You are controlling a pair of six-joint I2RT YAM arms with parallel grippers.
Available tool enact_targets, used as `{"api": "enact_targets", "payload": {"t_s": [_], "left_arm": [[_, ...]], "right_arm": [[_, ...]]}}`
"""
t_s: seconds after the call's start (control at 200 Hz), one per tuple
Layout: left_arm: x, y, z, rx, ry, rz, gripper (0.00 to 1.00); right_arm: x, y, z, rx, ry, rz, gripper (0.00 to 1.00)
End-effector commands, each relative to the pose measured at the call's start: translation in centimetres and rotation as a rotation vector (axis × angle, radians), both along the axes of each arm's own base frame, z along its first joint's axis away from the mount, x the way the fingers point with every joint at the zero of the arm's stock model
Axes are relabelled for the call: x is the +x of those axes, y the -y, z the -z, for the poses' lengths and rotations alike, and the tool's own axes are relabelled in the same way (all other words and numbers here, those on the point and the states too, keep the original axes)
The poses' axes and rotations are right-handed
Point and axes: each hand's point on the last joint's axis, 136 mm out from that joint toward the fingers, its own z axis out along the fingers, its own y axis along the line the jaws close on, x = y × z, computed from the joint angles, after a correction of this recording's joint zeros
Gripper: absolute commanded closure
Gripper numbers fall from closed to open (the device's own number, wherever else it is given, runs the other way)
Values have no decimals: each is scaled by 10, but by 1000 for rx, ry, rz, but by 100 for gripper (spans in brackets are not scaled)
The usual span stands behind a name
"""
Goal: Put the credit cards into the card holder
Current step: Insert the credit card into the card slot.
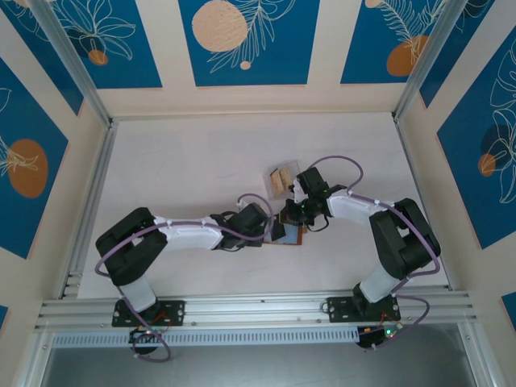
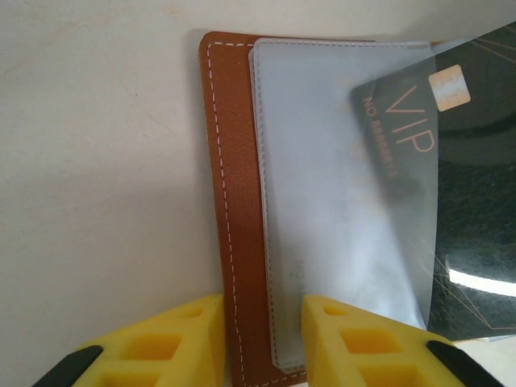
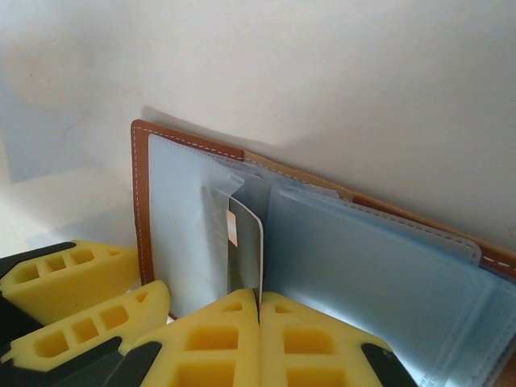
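The card holder point(image 1: 288, 233) lies open on the table, brown leather outside point(image 2: 234, 201), with pale blue-grey clear sleeves point(image 3: 379, 274) inside. My left gripper point(image 2: 262, 310) is shut on its near-left edge, cover and sleeve between the yellow fingers point(image 3: 76, 278). My right gripper point(image 3: 259, 300) is shut on a dark credit card point(image 2: 472, 210) marked VIP. The card point(image 3: 246, 246) stands on edge with its far end under a clear sleeve point(image 2: 339, 201). Both grippers point(image 1: 270, 228) point(image 1: 293, 214) meet over the holder at the table's middle.
A clear plastic box point(image 1: 282, 179) with pale tan cards in it sits just behind the holder, close to the right arm's wrist. The white table point(image 1: 185, 161) is walled by aluminium rails left and right.
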Motion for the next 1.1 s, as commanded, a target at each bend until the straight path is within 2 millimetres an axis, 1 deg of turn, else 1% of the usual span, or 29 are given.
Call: {"api": "enact_targets", "payload": {"t_s": [0.0,0.19,0.29,0.625,1.095], "left_arm": [[-37,-32,43,152,-139,36,71],[-37,-33,42,152,-140,38,71],[-38,-34,43,156,-141,38,71],[-39,-36,43,160,-145,42,71],[-40,-36,43,162,-145,48,71]], "right_arm": [[-10,8,9,-28,-33,13,100],[-13,13,21,-64,-29,45,100],[-13,17,24,-78,-24,64,100],[-18,28,23,-92,14,158,100],[-8,39,19,-176,90,246,100]]}}
